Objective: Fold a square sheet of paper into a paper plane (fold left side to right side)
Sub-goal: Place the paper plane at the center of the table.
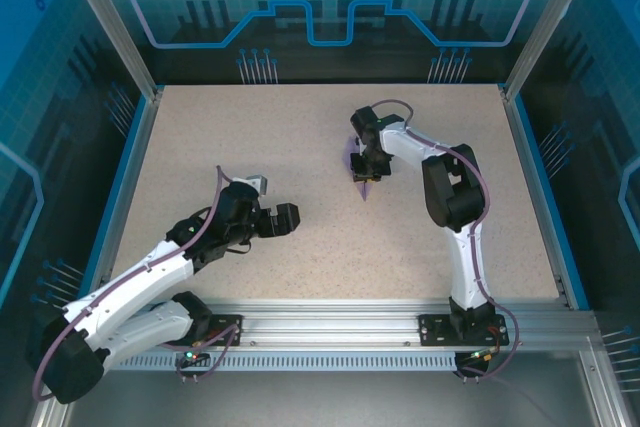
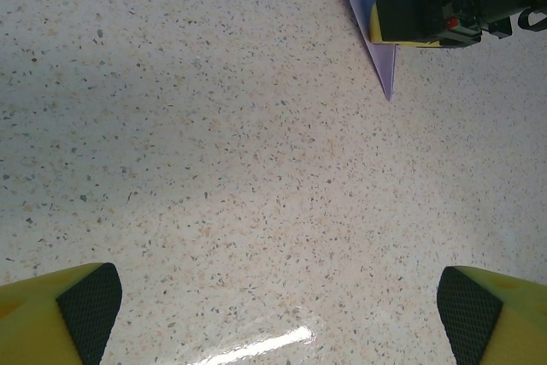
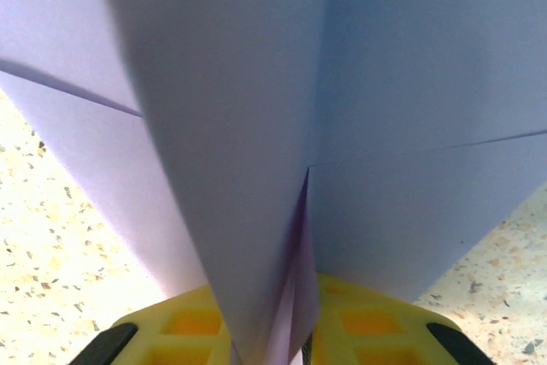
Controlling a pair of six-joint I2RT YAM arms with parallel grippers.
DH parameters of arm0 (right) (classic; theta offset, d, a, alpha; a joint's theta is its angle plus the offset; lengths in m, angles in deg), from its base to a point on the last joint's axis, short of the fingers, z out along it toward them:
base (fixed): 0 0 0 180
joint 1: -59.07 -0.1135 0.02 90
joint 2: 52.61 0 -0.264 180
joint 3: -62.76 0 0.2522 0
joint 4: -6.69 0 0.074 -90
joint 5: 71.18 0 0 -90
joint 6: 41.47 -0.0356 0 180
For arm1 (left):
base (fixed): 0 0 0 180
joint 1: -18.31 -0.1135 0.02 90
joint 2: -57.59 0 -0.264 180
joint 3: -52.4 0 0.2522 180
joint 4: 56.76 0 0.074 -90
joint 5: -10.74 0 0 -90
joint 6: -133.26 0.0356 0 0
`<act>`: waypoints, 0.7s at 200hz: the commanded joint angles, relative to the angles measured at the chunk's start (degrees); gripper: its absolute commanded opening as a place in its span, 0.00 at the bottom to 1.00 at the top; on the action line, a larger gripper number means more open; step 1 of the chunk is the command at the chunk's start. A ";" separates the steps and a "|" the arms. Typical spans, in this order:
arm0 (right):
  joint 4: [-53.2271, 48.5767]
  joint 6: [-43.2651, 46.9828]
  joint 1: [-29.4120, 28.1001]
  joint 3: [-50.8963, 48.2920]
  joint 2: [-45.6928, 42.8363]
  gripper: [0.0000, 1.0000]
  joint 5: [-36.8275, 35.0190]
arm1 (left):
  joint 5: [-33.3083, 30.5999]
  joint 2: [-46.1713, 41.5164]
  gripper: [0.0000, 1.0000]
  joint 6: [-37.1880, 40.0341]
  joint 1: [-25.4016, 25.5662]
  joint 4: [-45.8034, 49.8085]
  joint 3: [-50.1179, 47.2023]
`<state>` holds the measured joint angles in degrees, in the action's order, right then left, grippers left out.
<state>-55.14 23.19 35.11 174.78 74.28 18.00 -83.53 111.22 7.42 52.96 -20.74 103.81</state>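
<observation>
The lavender paper plane (image 1: 364, 188) lies at the centre back of the table, its pointed tip toward the near edge. My right gripper (image 1: 368, 169) comes down on it from above. In the right wrist view the plane's folded centre crease (image 3: 256, 83) rises between the two yellow fingers (image 3: 367, 322), which stand close on either side of it. The left wrist view shows the plane's tip (image 2: 382, 57) sticking out past the right gripper's fingers. My left gripper (image 1: 278, 202) hovers wide open to the front left of the plane with nothing between its pads (image 2: 90, 305).
The speckled beige tabletop (image 1: 250, 137) is bordered by blue edging and aluminium frame posts (image 1: 110, 17). The arm bases sit on a rail (image 1: 330, 322) along the near edge.
</observation>
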 commanded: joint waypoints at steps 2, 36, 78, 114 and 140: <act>-2.33 0.76 0.28 1.41 2.13 0.23 0.97 | 1.01 0.26 0.99 1.11 -0.54 0.74 -0.12; -2.97 0.65 0.05 2.02 2.70 0.24 0.87 | 0.74 0.42 0.99 1.55 -0.49 1.25 0.51; -4.60 0.26 -0.22 3.45 1.93 0.25 -0.87 | 0.16 0.97 0.99 2.58 -0.51 2.91 2.32; -6.24 0.29 -0.81 4.27 -0.33 0.25 -3.06 | -0.21 2.05 0.99 3.23 -0.60 3.78 4.08; -7.27 0.21 -1.03 4.74 -1.61 0.27 -3.78 | 0.46 3.18 0.99 3.10 -1.45 3.32 4.76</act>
<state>-59.34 23.17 34.69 177.71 75.13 15.77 -83.49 113.38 9.19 52.81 -18.55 106.35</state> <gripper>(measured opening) 0.259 0.986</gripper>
